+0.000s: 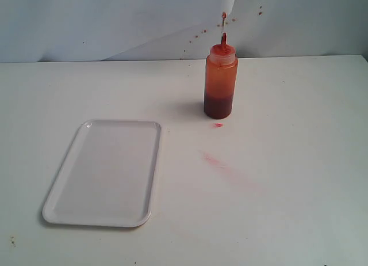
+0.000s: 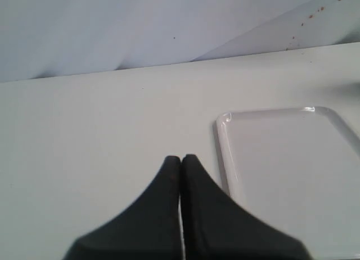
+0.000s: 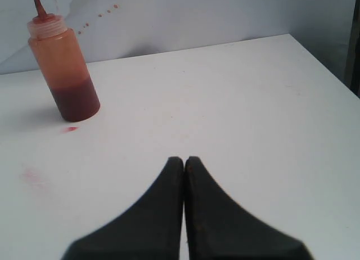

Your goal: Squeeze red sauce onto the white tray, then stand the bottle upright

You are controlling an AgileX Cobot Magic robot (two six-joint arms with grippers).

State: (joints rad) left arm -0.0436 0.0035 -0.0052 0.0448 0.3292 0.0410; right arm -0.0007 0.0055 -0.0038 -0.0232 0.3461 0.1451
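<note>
The bottle (image 1: 220,82) stands upright near the back of the white table, orange-red with dark red sauce at its base and its red nozzle up; the right wrist view shows the bottle (image 3: 63,66) too. A small red sauce drop (image 1: 217,125) lies on the table just in front of it. The white tray (image 1: 106,174) lies flat at the front left with nothing on it, and its rim (image 2: 224,153) shows in the left wrist view. My left gripper (image 2: 181,158) is shut and holds nothing, beside the tray's edge. My right gripper (image 3: 184,158) is shut and holds nothing, well away from the bottle. Neither gripper appears in the exterior view.
A faint pinkish smear (image 1: 215,160) streaks the table between bottle and front right. Red specks (image 1: 198,35) dot the pale backdrop sheet behind the bottle. The table's right edge (image 3: 323,60) runs near my right gripper's side.
</note>
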